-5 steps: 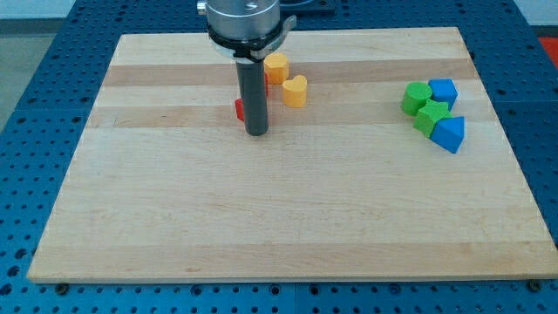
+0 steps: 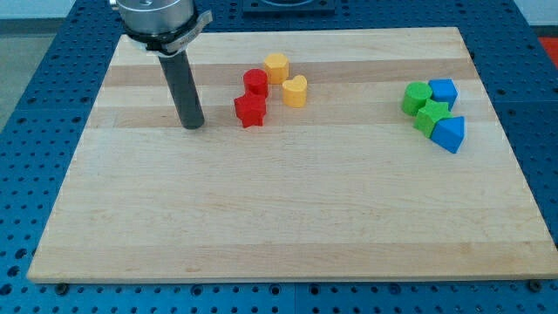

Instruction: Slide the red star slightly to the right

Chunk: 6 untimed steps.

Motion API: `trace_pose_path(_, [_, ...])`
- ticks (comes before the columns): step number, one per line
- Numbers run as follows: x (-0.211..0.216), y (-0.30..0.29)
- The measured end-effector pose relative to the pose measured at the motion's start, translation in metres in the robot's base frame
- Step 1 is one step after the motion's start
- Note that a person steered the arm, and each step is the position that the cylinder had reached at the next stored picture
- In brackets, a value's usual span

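Observation:
The red star (image 2: 250, 110) lies on the wooden board (image 2: 288, 201), left of centre near the view's top. A red round block (image 2: 255, 82) touches it just above. My tip (image 2: 192, 125) rests on the board to the left of the red star, about a block's width away from it and not touching it. The rod rises from the tip toward the view's top left.
A yellow hexagonal block (image 2: 276, 66) and a yellow heart block (image 2: 296, 90) sit just right of the red blocks. At the view's right are two green blocks (image 2: 417, 97) (image 2: 431, 116) and two blue blocks (image 2: 444, 91) (image 2: 450, 133), clustered together.
My tip has moved left, from in front of the red star to a spot clear of it on its left. The red blocks are now fully visible. No block has moved.

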State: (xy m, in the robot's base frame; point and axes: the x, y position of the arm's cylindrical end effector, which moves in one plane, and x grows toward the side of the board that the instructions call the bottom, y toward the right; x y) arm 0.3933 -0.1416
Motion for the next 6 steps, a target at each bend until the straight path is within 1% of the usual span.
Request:
trace_pose_path(1, [-0.015,0.008])
trace_pose_path(3, [-0.015,0.035])
trace_pose_path(6, [-0.015,0.041])
